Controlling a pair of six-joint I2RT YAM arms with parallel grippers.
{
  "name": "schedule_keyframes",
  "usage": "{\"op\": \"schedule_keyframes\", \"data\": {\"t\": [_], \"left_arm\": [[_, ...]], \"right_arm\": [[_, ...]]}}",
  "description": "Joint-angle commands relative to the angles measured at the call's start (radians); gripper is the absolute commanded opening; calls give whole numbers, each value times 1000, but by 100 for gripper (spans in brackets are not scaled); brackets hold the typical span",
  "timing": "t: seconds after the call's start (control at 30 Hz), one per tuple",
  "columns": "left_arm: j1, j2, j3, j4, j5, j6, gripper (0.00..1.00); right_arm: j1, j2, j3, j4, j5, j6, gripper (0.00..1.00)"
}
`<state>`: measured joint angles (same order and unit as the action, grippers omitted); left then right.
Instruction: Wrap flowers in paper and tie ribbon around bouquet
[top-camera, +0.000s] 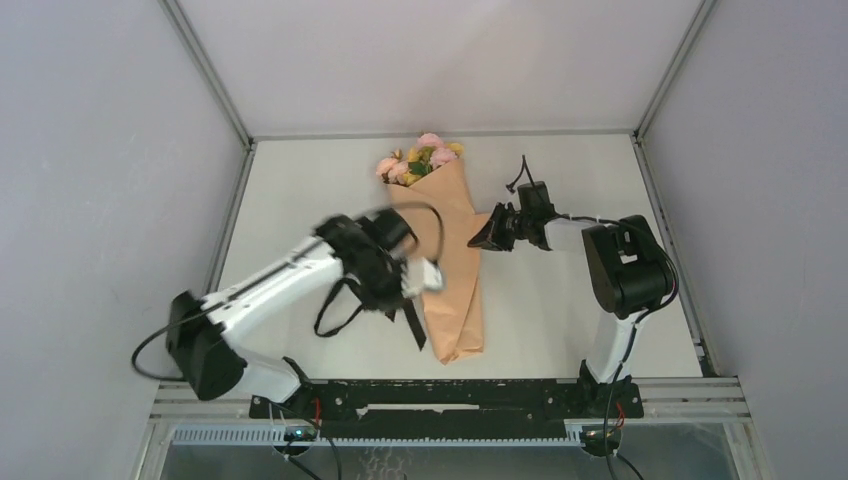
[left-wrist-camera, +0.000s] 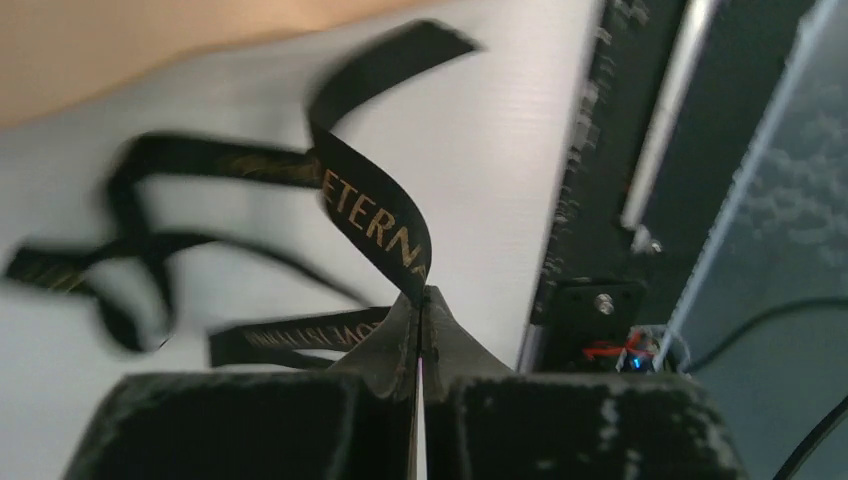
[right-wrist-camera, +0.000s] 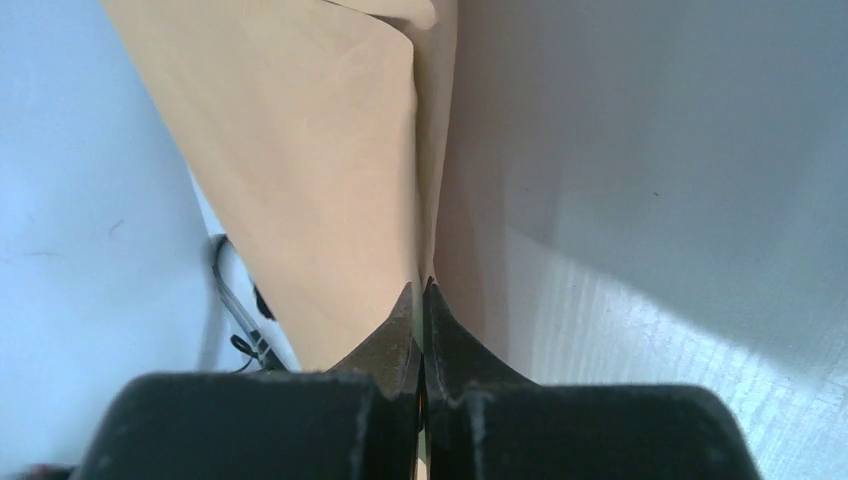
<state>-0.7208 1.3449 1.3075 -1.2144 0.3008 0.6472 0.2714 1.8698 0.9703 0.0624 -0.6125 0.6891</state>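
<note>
Peach-orange bouquet (top-camera: 445, 250), one, black ribbon (left-wrist-camera: 375, 215), one, nipped by left hand (left-wrist-camera: 422, 300)

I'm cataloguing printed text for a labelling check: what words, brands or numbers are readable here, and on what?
"ETERNA": gold capitals on the black ribbon, running into the shut left end effector, where any further letters are hidden.
Gold lettering on the ribbon's lower strand and left loops: too blurred to read.
Peach paper: no print visible.
</note>
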Motion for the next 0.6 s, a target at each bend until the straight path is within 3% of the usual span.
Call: {"op": "schedule_keyframes", "data": {"t": [0.0,0.23,0.43,0.57], "left_arm": [[-287,13,-102,45,-12,82,0],[-619,303,76,151,-33,20,0],[-686,475,128,415,-153,-21,0],[-691,497,110,523,-110,11,0]], "right_arm": [[-11,-50,88,-34,-53,21,0],[6,-66,124,-41,-99,74,0],[-3,-77,129,-24,-136,115,0],[-2,-64,203,-86,-177,119,0]]}}
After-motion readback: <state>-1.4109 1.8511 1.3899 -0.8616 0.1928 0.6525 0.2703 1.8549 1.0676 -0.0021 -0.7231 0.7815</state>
